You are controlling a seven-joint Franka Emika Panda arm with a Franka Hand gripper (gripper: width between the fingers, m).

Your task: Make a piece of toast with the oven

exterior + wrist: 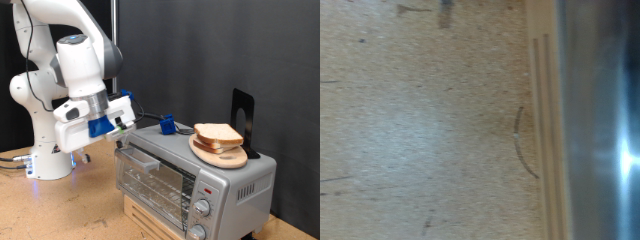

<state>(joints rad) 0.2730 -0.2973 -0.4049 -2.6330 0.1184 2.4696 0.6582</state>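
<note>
A round wooden plate (228,156), small blue object (167,125), black stand (243,113).

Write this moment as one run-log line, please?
end effector: beside oven's top corner, holding nothing visible | piece of toast: on wooden plate atop oven | oven door: partly open

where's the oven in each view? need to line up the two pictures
Exterior view: the oven fills the lower right, door ajar, bread on the wooden plate on top; the gripper hangs by its upper-left corner.
Wrist view: likely the silver band along one edge.
Shared landmark: the speckled table.
</note>
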